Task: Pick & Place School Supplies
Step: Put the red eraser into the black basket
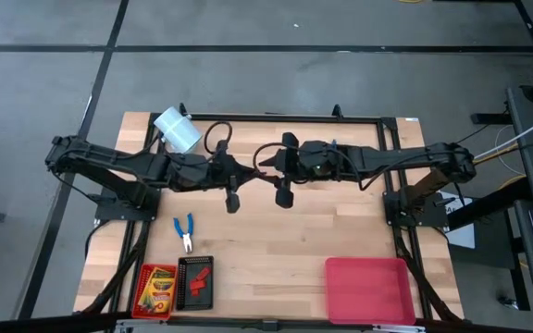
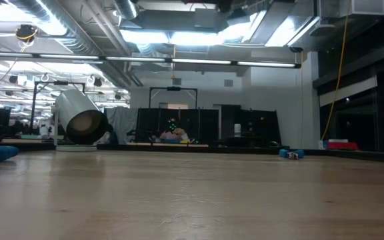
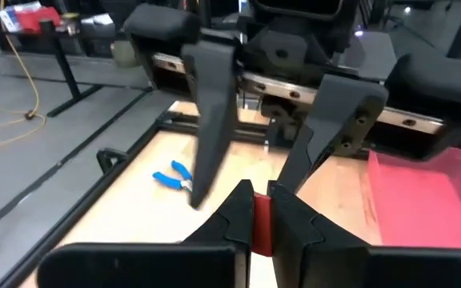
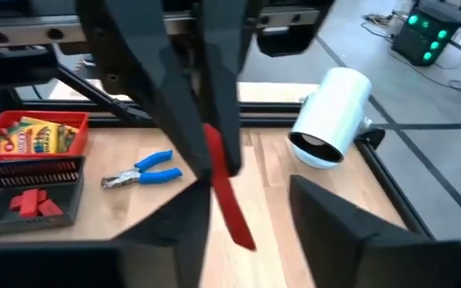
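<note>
High over the table's middle my two grippers meet tip to tip. My left gripper [image 1: 251, 173] [image 3: 261, 194] is shut on a thin red piece [image 4: 232, 200]. My right gripper [image 1: 268, 166] [image 4: 246, 188] faces it from the right, open, with its fingers on either side of that piece. Blue-handled pliers [image 1: 185, 231] [image 4: 141, 172] lie flat on the wood at the near left. A crayon box [image 1: 155, 287] [image 4: 38, 132] lies in a red tray. More red pieces [image 4: 30, 202] lie in a black tray [image 1: 197, 280]. My left gripper pinches one end of the red piece [image 3: 261, 222] between its two fingers [image 4: 218, 96]. The fingers come nearly level from the table's left. The rest of the piece [image 4: 238, 220] sticks out past the fingertips, tilted downward, well clear of the table.
A pale cylinder [image 1: 176, 129] [image 4: 330, 120] [image 2: 79, 120] stands at the far left corner. A larger pink-red tray [image 1: 366, 289] [image 3: 422, 192] sits at the near right. Bare wood lies between the trays and under the arms.
</note>
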`<act>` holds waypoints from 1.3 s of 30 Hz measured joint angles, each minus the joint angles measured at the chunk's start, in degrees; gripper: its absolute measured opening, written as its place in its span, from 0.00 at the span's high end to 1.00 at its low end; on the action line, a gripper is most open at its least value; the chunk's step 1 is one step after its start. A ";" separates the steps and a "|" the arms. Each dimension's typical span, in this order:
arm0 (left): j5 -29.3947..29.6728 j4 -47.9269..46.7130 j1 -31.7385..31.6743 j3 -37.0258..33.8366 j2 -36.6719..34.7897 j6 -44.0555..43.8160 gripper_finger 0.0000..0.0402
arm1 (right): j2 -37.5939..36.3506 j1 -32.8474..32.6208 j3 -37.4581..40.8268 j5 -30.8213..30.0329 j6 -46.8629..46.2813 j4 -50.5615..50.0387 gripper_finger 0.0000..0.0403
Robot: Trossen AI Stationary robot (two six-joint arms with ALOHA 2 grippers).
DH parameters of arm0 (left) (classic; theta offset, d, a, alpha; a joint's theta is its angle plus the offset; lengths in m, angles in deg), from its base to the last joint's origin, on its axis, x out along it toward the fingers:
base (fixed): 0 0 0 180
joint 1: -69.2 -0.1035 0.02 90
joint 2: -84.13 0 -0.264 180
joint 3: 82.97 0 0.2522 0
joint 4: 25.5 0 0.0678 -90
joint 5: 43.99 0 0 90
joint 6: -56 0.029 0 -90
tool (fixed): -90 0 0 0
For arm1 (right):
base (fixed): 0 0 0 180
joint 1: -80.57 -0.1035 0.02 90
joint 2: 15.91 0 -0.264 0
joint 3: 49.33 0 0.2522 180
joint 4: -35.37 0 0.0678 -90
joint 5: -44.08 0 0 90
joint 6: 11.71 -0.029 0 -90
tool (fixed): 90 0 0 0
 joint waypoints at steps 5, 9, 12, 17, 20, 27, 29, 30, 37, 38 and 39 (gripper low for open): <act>0.29 -9.20 1.25 0.10 -0.36 -4.00 0.97 | 0.04 0.89 -0.02 -0.91 -1.69 -1.65 0.47; 0.01 -22.90 2.60 -0.25 -1.63 -10.77 0.97 | -0.41 1.21 -0.26 -1.73 -2.94 -4.76 0.45; -6.02 -32.40 3.76 -0.10 -3.62 -17.46 0.97 | -0.40 0.94 -0.22 -0.54 -3.92 -7.87 0.46; -24.83 -41.46 10.41 -0.18 -5.71 -29.27 0.97 | -0.48 1.07 -0.15 1.68 -5.39 -11.44 0.50; -33.27 -40.10 15.88 -1.77 -5.37 -36.02 0.97 | -0.50 1.03 -0.15 3.52 -5.79 -12.30 0.51; -34.42 -26.97 25.36 -10.06 -1.69 -46.31 0.97 | -0.50 1.06 -0.15 4.58 -5.41 -16.86 0.54; -34.50 -21.78 26.91 -12.82 -0.20 -48.63 0.97 | -0.50 1.02 -0.15 5.18 -5.60 -18.12 0.55; -34.67 -19.17 27.43 -14.13 0.86 -49.68 0.97 | -0.50 0.98 -0.15 5.52 -5.65 -18.66 0.55; -35.30 -17.69 30.88 -18.52 7.16 -51.91 0.86 | -0.50 0.99 -0.11 8.38 -6.78 -22.79 0.55; -35.72 -17.99 30.77 -18.52 7.51 -51.75 0.82 | -0.50 0.99 -0.11 8.75 -7.18 -23.47 0.55; -36.00 -17.91 30.56 -18.52 7.58 -51.30 0.77 | -0.50 0.97 -0.11 9.23 -7.44 -24.07 0.55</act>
